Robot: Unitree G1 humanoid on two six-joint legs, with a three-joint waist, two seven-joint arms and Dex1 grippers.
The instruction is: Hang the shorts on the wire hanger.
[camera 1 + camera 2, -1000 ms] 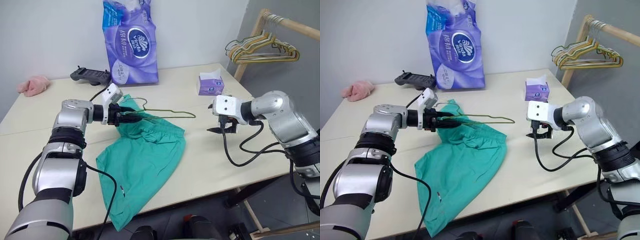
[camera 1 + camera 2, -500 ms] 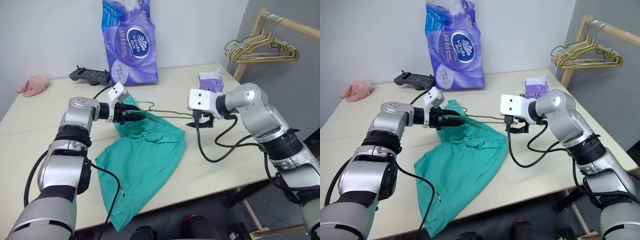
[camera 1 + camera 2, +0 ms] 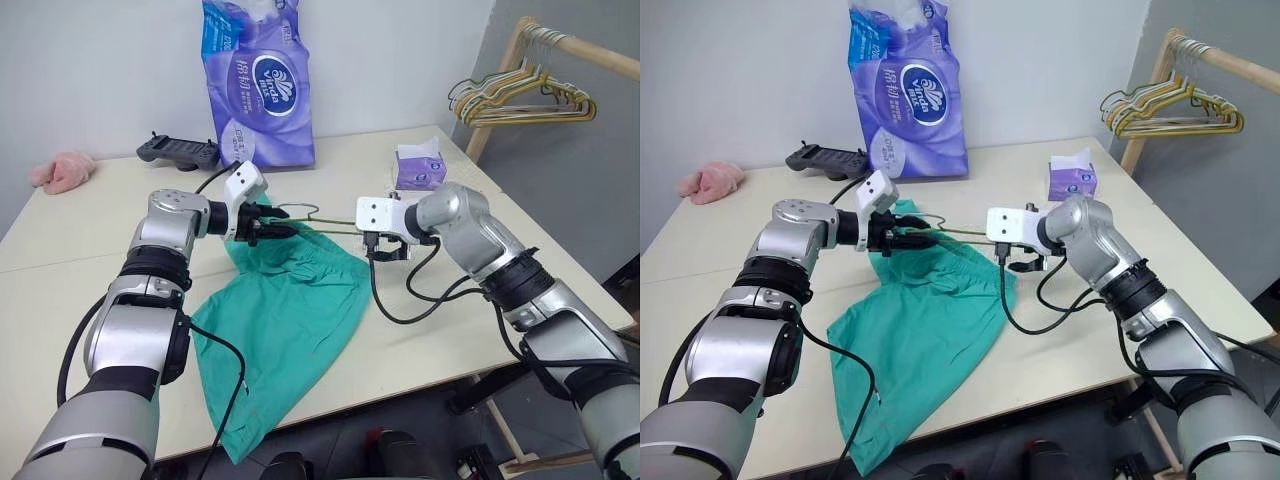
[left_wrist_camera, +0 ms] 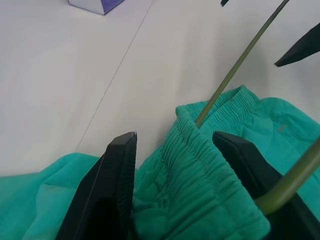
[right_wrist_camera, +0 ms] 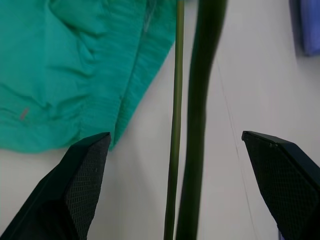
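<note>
On the table (image 3: pixel 420 330), teal-green shorts (image 3: pixel 280 330) lie rumpled, gathered waistband bunched.

- The shorts (image 3: pixel 285 310) are soft matt teal cloth, with a finely ribbed, gathered waistband.
- The wire hanger (image 3: pixel 322 221) is thin bare wire, smooth, with a dull olive sheen.
- The left gripper (image 4: pixel 195 165) has matt black fingers (image 4: pixel 107 195) that look like hard plastic; the right gripper (image 5: pixel 180 185) has black pads (image 5: pixel 75 195) with a fine cross-hatched texture.
- The surface (image 3: pixel 90 250) is pale cream, smooth, faintly satin.
- The tissue pack (image 3: pixel 255 80) is wrapped in glossy, crinkled purple plastic film.
- The pink cloth (image 3: pixel 62 171) looks fuzzy.
- The rack (image 3: pixel 560 45) is light, unpainted wood.
</note>
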